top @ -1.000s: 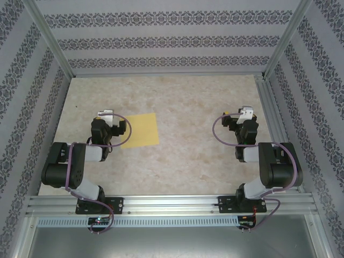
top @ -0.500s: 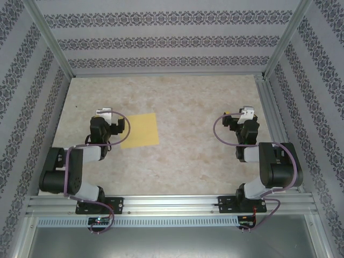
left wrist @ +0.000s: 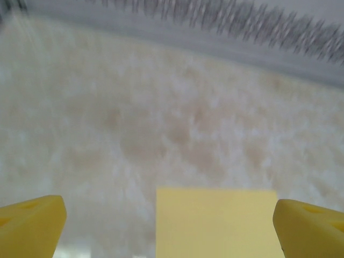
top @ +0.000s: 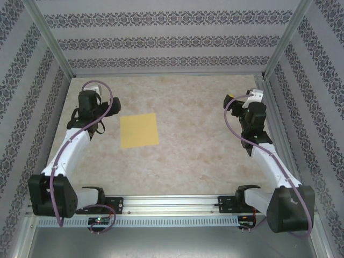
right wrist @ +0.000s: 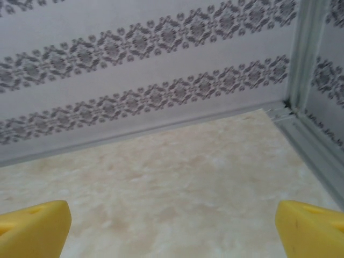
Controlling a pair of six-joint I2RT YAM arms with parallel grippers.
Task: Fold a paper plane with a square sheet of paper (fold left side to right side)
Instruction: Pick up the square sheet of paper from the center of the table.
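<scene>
The left gripper (top: 87, 103) was seen held wide open, with nothing between its yellow fingers (left wrist: 31, 226), which were spread to the two lower corners of the left wrist view. The square sheet of paper (top: 139, 130) was found lying flat and unfolded on the table (top: 204, 145), to the right of that gripper and somewhat nearer the arm bases, apart from it and untouched. From the left wrist the sheet was seen just ahead of the fingers, between them and a little toward the right one, with its far edge squared across. That picture was blurred, so finer detail could not be told.

The right gripper (top: 252, 114) was likewise held wide open and empty, its yellow tips set at the lower corners of the right wrist view. The sheet lay to the left of it, well apart. Ahead of the right gripper bare marbled tabletop was seen, bounded by the patterned wall (right wrist: 134, 64), with an aluminium corner post (right wrist: 306, 48) to the right.
</scene>
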